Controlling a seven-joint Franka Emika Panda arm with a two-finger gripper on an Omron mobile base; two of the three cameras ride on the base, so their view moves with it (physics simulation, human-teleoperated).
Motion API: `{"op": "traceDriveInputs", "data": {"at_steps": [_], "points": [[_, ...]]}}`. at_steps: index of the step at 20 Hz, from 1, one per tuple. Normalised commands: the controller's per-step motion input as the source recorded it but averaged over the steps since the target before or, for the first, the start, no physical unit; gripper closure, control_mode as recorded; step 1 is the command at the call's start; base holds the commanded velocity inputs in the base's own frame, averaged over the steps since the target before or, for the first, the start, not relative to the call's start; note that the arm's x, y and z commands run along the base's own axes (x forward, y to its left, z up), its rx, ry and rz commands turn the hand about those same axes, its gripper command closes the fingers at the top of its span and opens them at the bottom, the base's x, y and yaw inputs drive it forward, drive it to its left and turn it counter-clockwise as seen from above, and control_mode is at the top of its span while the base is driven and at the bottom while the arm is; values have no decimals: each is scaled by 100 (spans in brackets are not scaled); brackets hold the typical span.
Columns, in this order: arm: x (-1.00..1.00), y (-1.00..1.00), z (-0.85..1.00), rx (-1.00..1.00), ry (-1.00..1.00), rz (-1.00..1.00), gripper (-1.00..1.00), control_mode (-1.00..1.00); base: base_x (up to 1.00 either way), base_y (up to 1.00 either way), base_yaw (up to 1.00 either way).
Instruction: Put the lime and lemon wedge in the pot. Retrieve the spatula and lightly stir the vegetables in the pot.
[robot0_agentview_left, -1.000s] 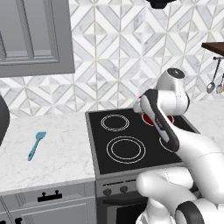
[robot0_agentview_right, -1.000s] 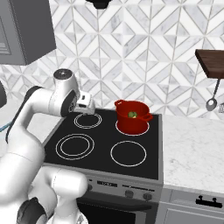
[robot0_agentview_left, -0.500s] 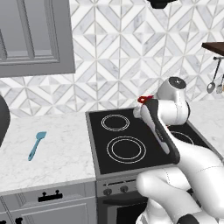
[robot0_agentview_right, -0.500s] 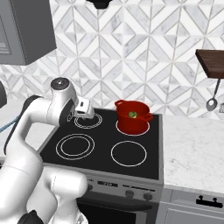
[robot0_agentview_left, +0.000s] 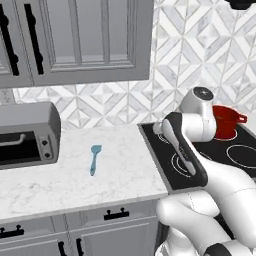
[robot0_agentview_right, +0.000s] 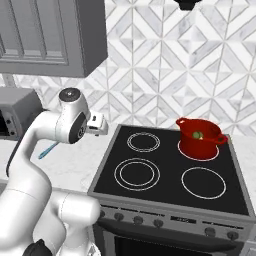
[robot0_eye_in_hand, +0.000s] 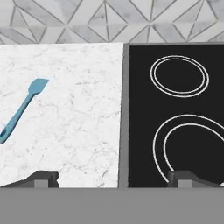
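Looking down the hand view, I've got the tool (robot0_eye_in_hand: 113, 177) spread wide with nothing between its tips, hanging over the seam where the bench (robot0_eye_in_hand: 78, 118) meets the stove (robot0_eye_in_hand: 140, 109). One tip sits over marble, the other over the black glass. The spatula (robot0_eye_in_hand: 22, 109) lies flat on the bench off to the left in that view, blade pointing toward the backsplash, well apart from the tool. From the left base view the spatula (robot0_agentview_left: 94, 159) sits about midway between the toaster oven (robot0_agentview_left: 27, 135) and the stove edge, blade end away from me. The pot (robot0_agentview_right: 200, 137) is on the back right burner, and I can see the lime (robot0_agentview_right: 197, 134) inside it as a small green blob. Can't make out the lemon wedge in there, too small to tell. In the right base view the tool (robot0_agentview_right: 100, 125) is up beside the stove's left edge, above the bench.
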Motion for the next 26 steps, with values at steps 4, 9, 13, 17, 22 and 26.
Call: {"op": "traceDriveInputs", "data": {"at_steps": [4, 9, 13, 17, 22, 26], "points": [[0, 0, 0, 0, 0, 0, -100, 100, -1, 93, 0], [0, 0, 0, 0, 0, 0, -100, 100, 0, 70, 0], [0, 0, 0, 0, 0, 0, -100, 100, 0, 62, 0], [0, 0, -2, 0, 0, 0, -100, -100, 0, 3, 0], [4, 0, -44, 0, 8, -1, -100, -100, 0, 0, 0], [5, 0, -50, 0, 13, 0, -100, -100, 0, 0, 0]]}}
